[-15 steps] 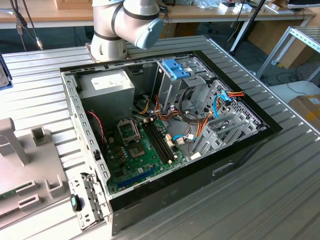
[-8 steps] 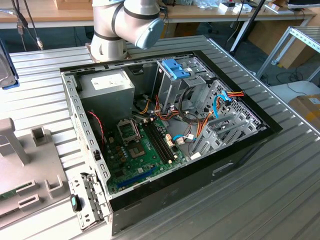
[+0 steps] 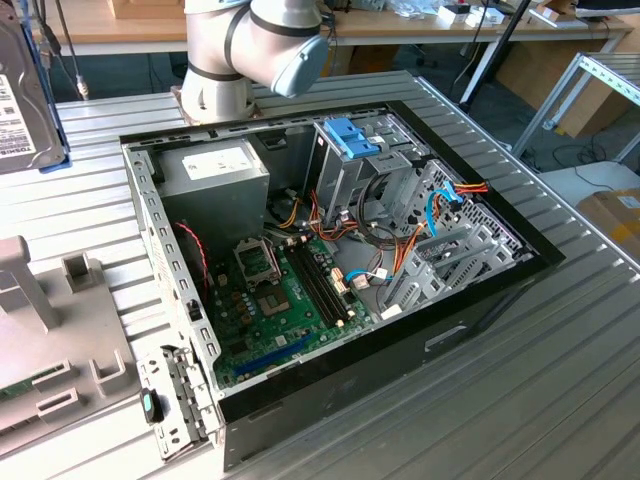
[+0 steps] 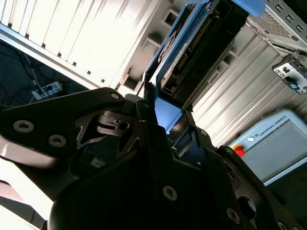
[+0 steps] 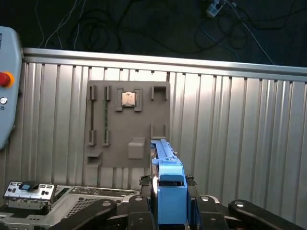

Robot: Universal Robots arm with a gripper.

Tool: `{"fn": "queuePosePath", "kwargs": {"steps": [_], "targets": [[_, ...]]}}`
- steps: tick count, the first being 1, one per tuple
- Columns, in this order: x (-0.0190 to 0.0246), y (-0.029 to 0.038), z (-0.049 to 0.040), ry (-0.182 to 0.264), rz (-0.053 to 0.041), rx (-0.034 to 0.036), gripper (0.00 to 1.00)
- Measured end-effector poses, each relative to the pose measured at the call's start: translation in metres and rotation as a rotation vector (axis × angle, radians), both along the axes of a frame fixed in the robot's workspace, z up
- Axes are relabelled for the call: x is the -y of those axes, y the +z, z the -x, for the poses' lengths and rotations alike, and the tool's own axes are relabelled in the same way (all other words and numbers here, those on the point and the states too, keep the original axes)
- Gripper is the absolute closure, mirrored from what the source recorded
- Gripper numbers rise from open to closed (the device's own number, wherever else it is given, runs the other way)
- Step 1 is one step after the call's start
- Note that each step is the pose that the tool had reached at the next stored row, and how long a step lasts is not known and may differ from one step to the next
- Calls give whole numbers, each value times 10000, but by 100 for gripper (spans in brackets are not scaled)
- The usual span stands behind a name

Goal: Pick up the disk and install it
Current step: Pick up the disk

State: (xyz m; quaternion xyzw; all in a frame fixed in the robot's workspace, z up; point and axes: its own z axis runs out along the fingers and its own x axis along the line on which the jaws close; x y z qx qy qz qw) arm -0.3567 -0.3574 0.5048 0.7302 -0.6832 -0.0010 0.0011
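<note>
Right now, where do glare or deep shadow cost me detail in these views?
Second wrist view: glare washes the ribbed table white, and the gripper clamping the disk is a near-black mass. First wrist view: bright streaks on the table, dark floor behind, the disk well lit. Exterior view: even light, the open computer case readable inside.

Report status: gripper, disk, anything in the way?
Gripper shut on the disk. Disk held off the table, over the grey fixture plate. Open computer case stands apart from it.
</note>
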Motion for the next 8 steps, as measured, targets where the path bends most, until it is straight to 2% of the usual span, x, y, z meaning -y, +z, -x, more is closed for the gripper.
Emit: {"fn": "queuePosePath", "kwargs": {"steps": [3,5,8], "targets": [[-4,0,-95,0,0,-1,64],[-9,0,-193,0,0,1,64],[-13,1,-267,0,0,-1,64]]}}
